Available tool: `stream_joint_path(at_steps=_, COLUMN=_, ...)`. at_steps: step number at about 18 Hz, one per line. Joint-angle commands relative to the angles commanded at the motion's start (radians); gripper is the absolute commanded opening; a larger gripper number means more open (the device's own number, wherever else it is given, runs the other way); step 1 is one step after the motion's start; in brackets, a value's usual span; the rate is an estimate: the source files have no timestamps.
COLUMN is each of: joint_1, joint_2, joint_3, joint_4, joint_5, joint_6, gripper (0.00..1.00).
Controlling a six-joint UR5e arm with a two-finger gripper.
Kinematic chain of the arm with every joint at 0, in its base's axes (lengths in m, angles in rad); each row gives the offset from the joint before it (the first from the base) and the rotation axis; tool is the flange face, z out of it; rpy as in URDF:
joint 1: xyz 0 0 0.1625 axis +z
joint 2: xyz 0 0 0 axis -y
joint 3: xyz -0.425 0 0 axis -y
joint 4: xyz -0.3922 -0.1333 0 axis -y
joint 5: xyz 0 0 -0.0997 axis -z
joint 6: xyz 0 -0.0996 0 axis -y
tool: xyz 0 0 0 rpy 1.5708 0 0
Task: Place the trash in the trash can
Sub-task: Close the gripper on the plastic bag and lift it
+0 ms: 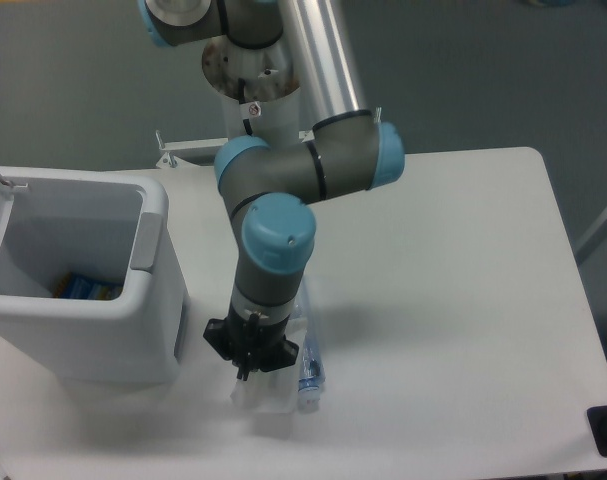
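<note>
The wrapper (pixel 260 393) shows pale and crumpled at the gripper, just right of the trash can (pixel 83 290) and close to the bottle (pixel 309 365), which lies lengthwise on the table, cap toward the front edge. The gripper (pixel 245 376) points nearly straight down; its fingers are hidden, so I cannot tell how far they are open or whether they grip the wrapper. The can's lid stands open, with something blue and yellow inside.

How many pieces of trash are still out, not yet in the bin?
2. A crumpled white wrapper shows at the gripper, and a clear plastic bottle lies on the table, half hidden by the arm. Something blue already sits inside the trash can.
</note>
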Motion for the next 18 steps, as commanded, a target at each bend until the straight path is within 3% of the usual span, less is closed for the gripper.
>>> stream_joint_path(at_steps=4, joint_1=0.055, joint_2=0.041, joint_3=0.015, joint_4=0.0, joint_5=-0.101, joint_6=-0.002, gripper=0.0)
stream_joint_path(at_steps=18, joint_1=0.138, joint_2=0.101, joint_3=0.124, joint_4=0.002, joint_5=-0.255, joint_6=-0.121, gripper=0.0)
